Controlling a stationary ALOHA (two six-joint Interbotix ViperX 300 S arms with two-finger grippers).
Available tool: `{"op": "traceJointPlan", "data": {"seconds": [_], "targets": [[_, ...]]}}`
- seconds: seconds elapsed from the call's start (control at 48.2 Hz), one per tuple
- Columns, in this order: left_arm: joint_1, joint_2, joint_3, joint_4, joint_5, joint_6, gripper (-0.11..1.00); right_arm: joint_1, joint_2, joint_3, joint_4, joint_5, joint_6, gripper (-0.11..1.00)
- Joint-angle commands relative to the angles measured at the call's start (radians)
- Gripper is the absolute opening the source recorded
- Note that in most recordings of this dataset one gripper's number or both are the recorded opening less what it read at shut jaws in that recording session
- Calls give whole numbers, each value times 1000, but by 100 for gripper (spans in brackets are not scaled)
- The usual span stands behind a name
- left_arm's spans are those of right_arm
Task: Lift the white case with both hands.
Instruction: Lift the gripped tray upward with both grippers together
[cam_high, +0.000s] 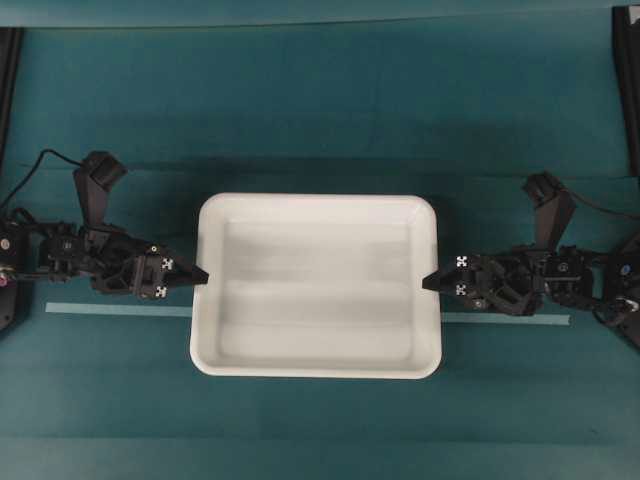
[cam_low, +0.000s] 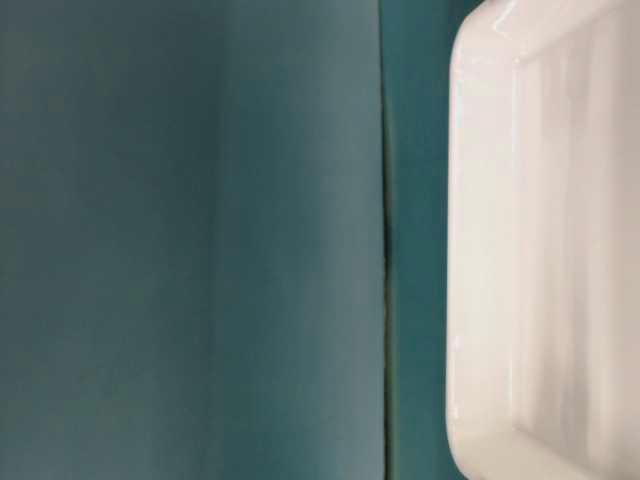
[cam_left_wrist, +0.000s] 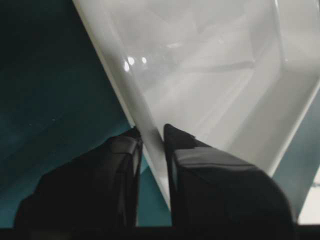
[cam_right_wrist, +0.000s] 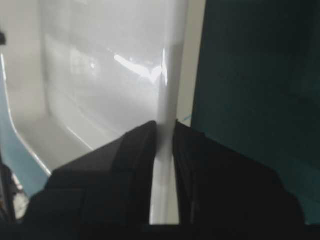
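Observation:
The white case (cam_high: 318, 285), a wide shallow tray with rounded corners, lies on the teal mat in the middle of the overhead view. My left gripper (cam_high: 200, 276) meets its left rim, and in the left wrist view the two black fingers (cam_left_wrist: 151, 131) straddle that rim (cam_left_wrist: 145, 112), shut on it. At the opposite side my right gripper (cam_high: 430, 281) is shut on the right rim; the right wrist view shows the white rim (cam_right_wrist: 167, 90) squeezed between the fingers (cam_right_wrist: 165, 125). The table-level view holds only one end of the case (cam_low: 545, 240).
A pale strip of tape (cam_high: 120, 310) runs across the mat under the case and shows again on the right (cam_high: 505, 319). Black frame posts stand at the far left corner (cam_high: 8, 80) and the far right corner (cam_high: 626, 80). A fold in the mat (cam_low: 384, 240) runs beside the case.

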Motion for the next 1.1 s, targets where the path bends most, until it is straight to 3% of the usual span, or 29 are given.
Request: {"op": "traceJointPlan", "data": {"seconds": [0.0,0.54,0.809,1.079], "targets": [[-3,20,-18,3,12,3,11,-2,25,-11,0,14,6,13],[-3,-20,-37,3,69,-11,11,-11,2,-41,0,37,12,13],[-3,-106,-66,3,213,-66,11,-40,-69,-74,0,130,9,13],[-9,-196,-83,3,235,-91,10,-94,-189,-83,-6,229,-3,13]]}}
